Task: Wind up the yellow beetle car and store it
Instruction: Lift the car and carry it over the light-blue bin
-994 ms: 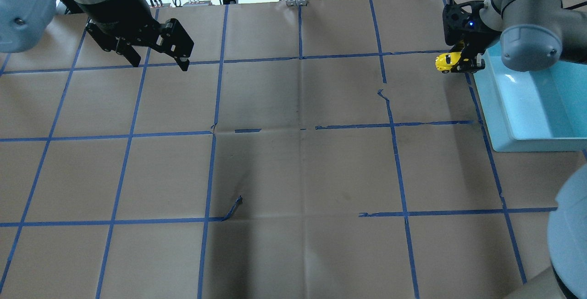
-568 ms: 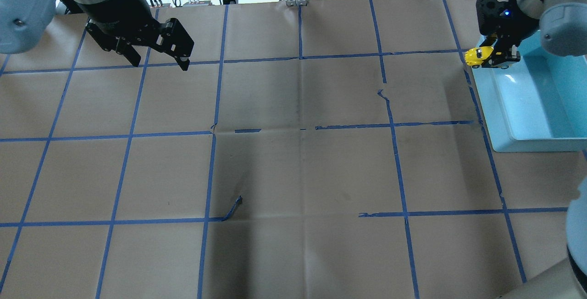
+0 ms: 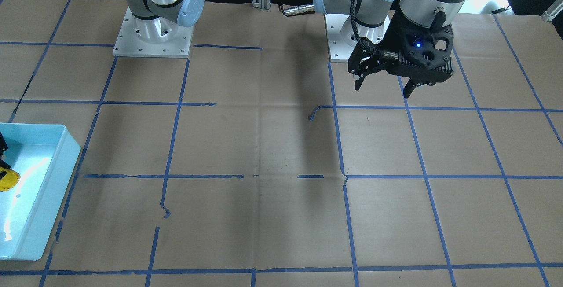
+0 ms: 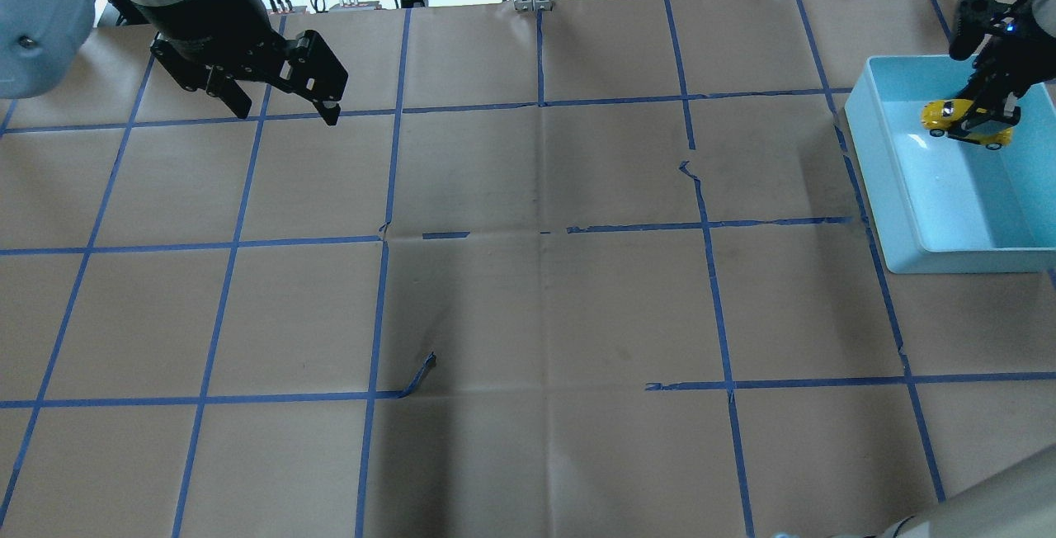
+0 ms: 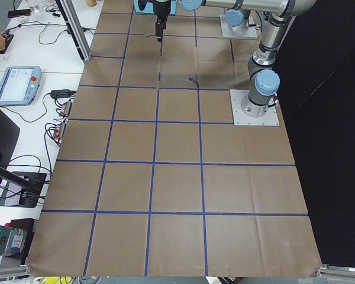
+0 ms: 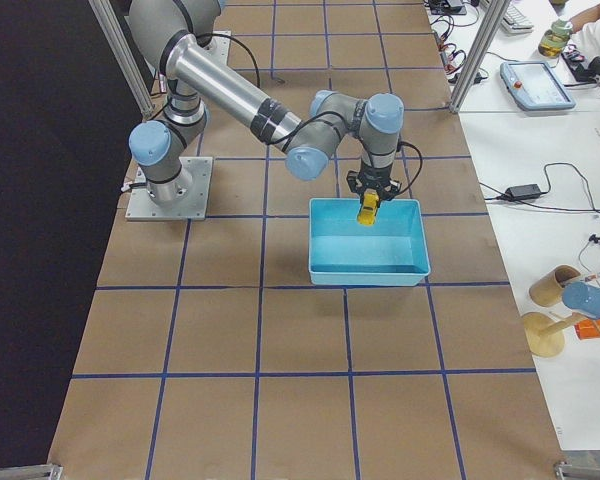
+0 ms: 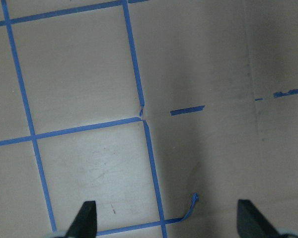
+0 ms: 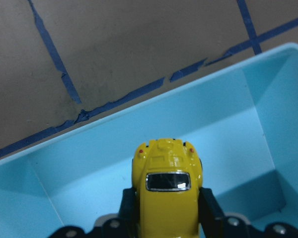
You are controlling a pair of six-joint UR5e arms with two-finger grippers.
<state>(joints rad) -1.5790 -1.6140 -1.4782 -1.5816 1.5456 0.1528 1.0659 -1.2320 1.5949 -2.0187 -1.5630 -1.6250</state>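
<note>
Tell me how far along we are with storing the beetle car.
Done: the yellow beetle car is already over the blue bin. In hand: the right gripper holds it clamped, not released. Left to do: open the jaws and withdraw. The left gripper hangs open and empty. Whether the car was wound up cannot be seen.

My right wrist camera looked closely down into the light-blue plastic tray (image 8: 213, 106); opposed overhead and front cameras shared the brown-papered bench (image 4: 528, 307).
</note>
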